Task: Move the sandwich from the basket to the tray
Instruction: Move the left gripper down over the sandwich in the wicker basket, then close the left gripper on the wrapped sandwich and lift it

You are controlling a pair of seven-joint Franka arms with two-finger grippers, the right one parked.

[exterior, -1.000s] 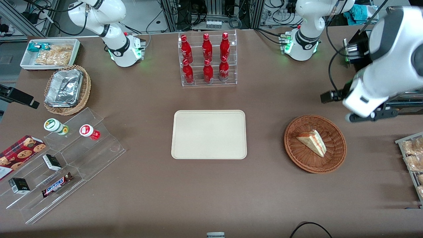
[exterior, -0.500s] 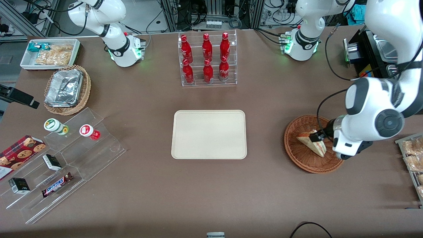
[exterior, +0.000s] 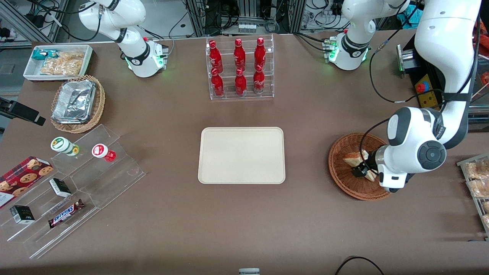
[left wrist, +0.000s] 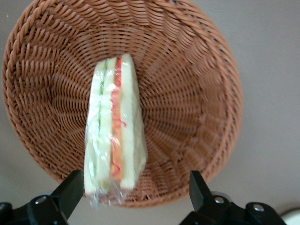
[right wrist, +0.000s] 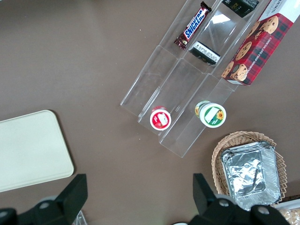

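Observation:
The sandwich (exterior: pixel 352 158), a clear-wrapped white wedge with red and green filling, lies in the reddish-brown wicker basket (exterior: pixel 341 182) toward the working arm's end of the table. In the left wrist view the sandwich (left wrist: pixel 115 136) stands on edge in the basket (left wrist: pixel 192 89). My left gripper (exterior: pixel 363 170) hangs low over the basket at the sandwich's wide end, and the arm covers part of both. The gripper (left wrist: pixel 133 190) is open and holds nothing; its fingers (left wrist: pixel 70 188) are still above the wrapped end. The cream-beige tray (exterior: pixel 241 155) lies bare at the table's middle.
A clear rack of red bottles (exterior: pixel 240 68) stands farther from the camera than the tray. A clear stepped stand (exterior: pixel 76 183) with snacks, a tan basket with foil (exterior: pixel 76 103) and a white bin (exterior: pixel 57 61) sit toward the parked arm's end. A wire rack of packets (exterior: pixel 477 183) lies beside the basket.
My left arm has swung in from the table's edge and come down over the basket. The gripper now hangs above the sandwich. The sandwich has not moved.

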